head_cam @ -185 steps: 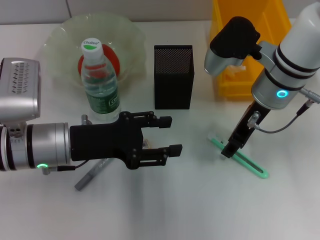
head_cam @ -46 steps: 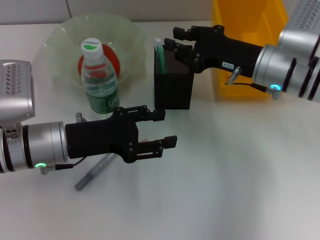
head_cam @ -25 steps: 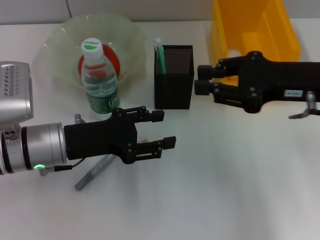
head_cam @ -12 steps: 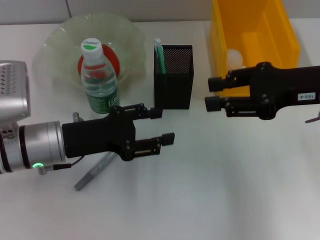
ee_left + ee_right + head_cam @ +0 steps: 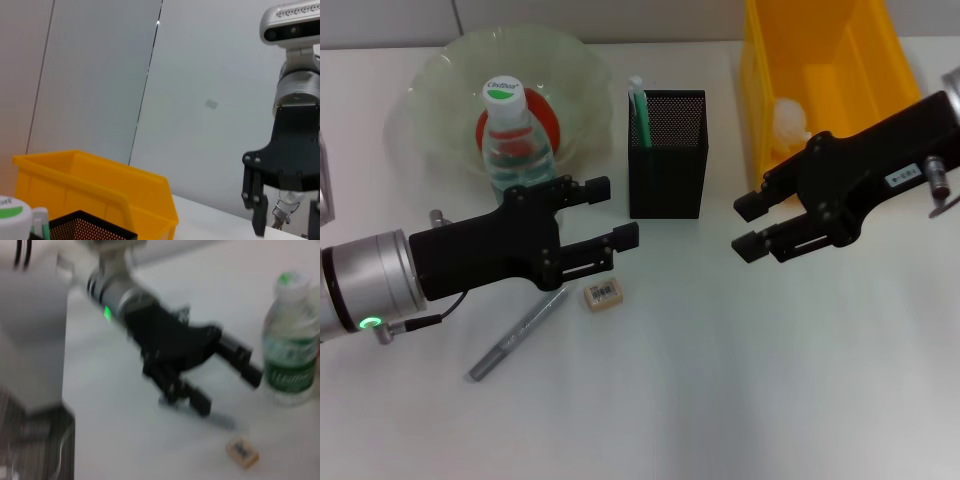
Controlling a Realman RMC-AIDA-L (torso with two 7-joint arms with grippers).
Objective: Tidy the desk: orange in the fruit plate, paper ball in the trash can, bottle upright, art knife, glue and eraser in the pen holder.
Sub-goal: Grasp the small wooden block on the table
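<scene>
The orange [image 5: 542, 125] lies in the pale green fruit plate [image 5: 430, 80], behind the upright bottle [image 5: 510, 140]. The mint-green art knife [image 5: 640, 108] stands in the black mesh pen holder [image 5: 667, 165]. On the desk [image 5: 720, 380] lie the silver-grey glue [image 5: 517, 333] and, just right of it, the beige eraser [image 5: 603, 295]. A white paper ball [image 5: 790, 118] rests inside the yellow trash can [image 5: 840, 60]. My left gripper [image 5: 615, 210] hovers open above the glue and eraser. Right of the pen holder, my right gripper [image 5: 745, 226] is open and empty. The right wrist view shows the eraser [image 5: 242, 451], bottle [image 5: 290, 360] and left gripper [image 5: 227, 390].
The fruit plate, pen holder and trash can line the desk's far edge. The left wrist view looks over the pen holder [image 5: 85, 227] and trash can [image 5: 100, 180] toward the right gripper [image 5: 285, 215]. White tabletop stretches across the near half.
The art knife went from the desk into the pen holder. My right gripper then drew back to the right. My left gripper pulled back left, uncovering the eraser.
</scene>
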